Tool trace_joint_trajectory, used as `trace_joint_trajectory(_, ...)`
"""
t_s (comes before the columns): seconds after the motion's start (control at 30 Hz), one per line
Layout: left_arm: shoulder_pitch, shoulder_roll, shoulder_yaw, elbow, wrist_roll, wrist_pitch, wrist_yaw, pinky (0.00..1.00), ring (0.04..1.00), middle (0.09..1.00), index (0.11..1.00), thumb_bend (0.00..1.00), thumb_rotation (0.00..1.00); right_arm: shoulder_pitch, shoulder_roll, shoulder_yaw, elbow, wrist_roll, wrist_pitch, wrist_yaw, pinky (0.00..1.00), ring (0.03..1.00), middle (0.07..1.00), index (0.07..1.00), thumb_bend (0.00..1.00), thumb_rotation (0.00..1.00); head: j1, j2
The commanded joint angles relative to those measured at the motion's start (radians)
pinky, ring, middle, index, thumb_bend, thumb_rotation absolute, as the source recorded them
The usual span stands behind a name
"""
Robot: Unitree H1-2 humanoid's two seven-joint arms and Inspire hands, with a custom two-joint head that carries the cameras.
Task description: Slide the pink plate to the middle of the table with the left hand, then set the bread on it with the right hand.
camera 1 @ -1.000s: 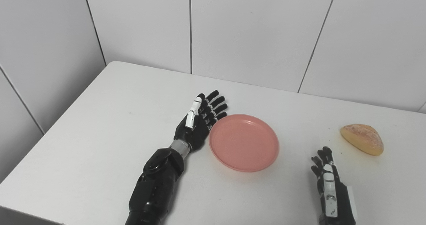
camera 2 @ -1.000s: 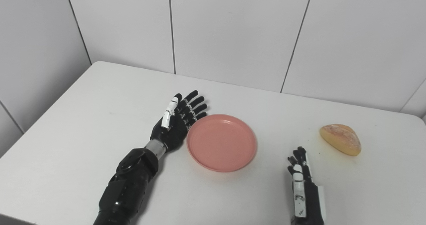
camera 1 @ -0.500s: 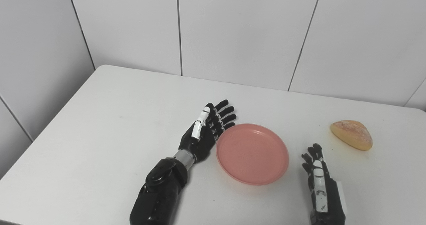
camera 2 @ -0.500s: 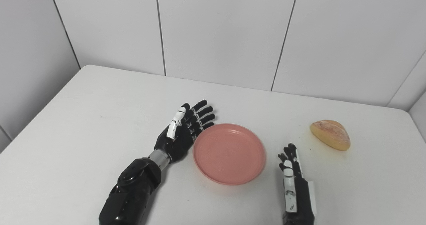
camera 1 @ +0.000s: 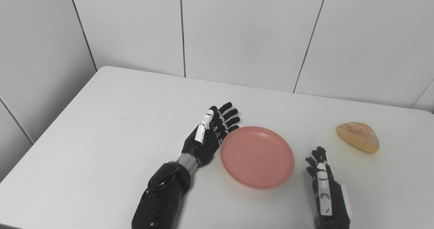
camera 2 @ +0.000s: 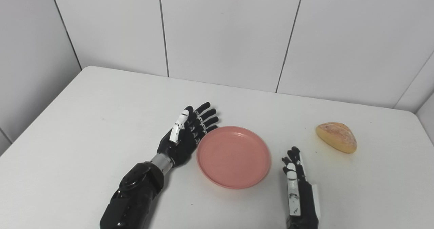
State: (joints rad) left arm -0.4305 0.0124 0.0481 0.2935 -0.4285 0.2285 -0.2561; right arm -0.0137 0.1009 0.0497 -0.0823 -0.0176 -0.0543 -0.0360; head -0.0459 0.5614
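Observation:
The pink plate [camera 1: 257, 156] lies empty near the middle of the white table [camera 1: 112, 120]. My left hand [camera 1: 210, 134] is open with fingers straight, standing on edge against the plate's left rim. The bread [camera 1: 358, 141], a golden half loaf, lies on the table at the right, well apart from the plate. My right hand [camera 1: 322, 181] is open and empty near the front edge, just right of the plate and below-left of the bread. The same scene shows in the right eye view: plate [camera 2: 234, 156], bread [camera 2: 336, 137], left hand [camera 2: 186, 132], right hand [camera 2: 295, 181].
White tiled walls [camera 1: 237, 32] rise behind the table and along its left side. The table's far edge runs close behind the bread, and its rounded far-left corner [camera 1: 106, 68] is in view.
The camera shifted between one second ago and half a second ago. Since then the right hand has edged slightly toward the plate. Left hand, plate and bread have not moved.

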Motion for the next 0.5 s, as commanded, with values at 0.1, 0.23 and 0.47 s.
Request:
trace_joint_trajectory(0.1,0.026,-0.008,-0.009,0.015,0.051,0.000,0.024,0.93,0.909,0.915,0.901,0.38,1.00,-0.024,0.010,0.005,-0.038,-0.006,-0.003,-0.005,0.96,0.944,0.960,0.966,0.28,1.00,-0.013,0.004)
trace_joint_trajectory(0.23,0.029,-0.010,-0.012,0.019,0.071,-0.017,0.022,0.94,0.914,0.917,0.906,0.38,1.00,-0.026,0.011,0.005,-0.038,-0.028,-0.015,-0.015,0.94,0.934,0.956,0.964,0.27,1.00,-0.027,0.004)
trace_joint_trajectory(0.47,0.036,-0.023,-0.004,0.013,0.081,-0.023,0.034,0.93,0.913,0.917,0.903,0.38,1.00,-0.035,0.010,-0.005,-0.058,-0.062,-0.010,-0.042,0.93,0.928,0.948,0.955,0.25,1.00,-0.078,0.003)
